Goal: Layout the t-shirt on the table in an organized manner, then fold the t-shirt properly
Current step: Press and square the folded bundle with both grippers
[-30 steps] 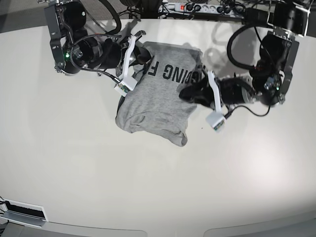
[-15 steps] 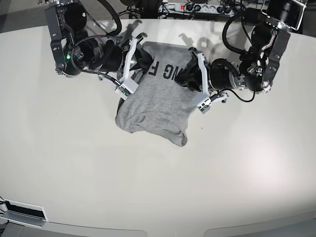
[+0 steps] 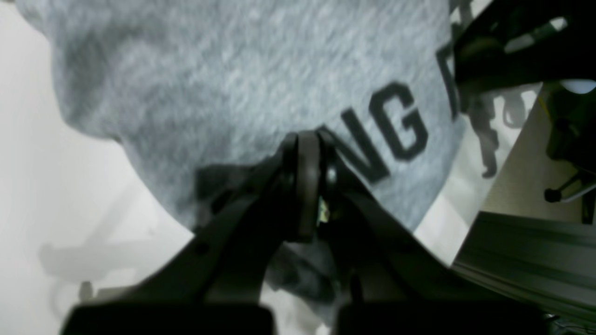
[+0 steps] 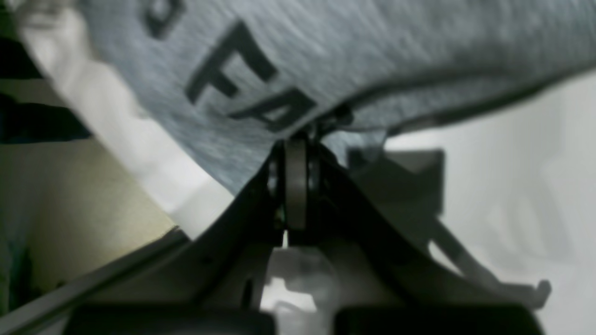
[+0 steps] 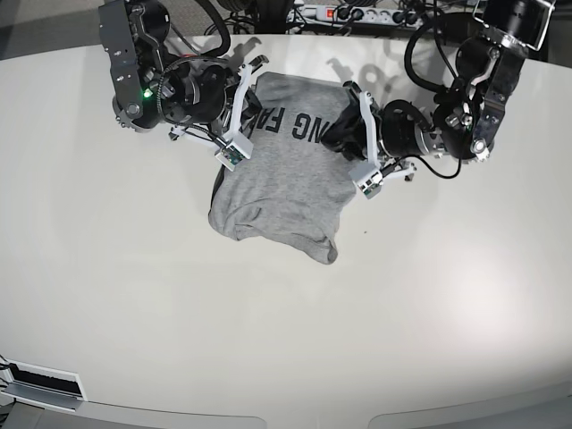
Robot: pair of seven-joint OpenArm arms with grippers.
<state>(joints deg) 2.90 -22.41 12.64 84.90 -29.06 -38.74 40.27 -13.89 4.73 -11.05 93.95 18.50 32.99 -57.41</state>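
Your heather-grey cotton t-shirt [image 5: 281, 183] with black block lettering is held up between your two claws over the glossy off-white desk [image 5: 179, 304], toward the far edge and well apart from the near rim. Its lower hem sags into a rounded lump toward you, and the printed letters run across the upper part between the two arms.

Your left claw [image 3: 307, 186] sits on the base view's right, at the shirt's far-right edge. From its wrist camera the jaws look pressed together with grey fabric bunched around the tips, just beside the letters "NG", so it is clamped on the t-shirt.

Your right claw [image 4: 295, 181] sits on the base view's left, at the shirt's far-left edge. Its jaws are likewise together, with a fold of the grey cloth pinched at the tips below the letters "FA".

Both wrist views are blurred.
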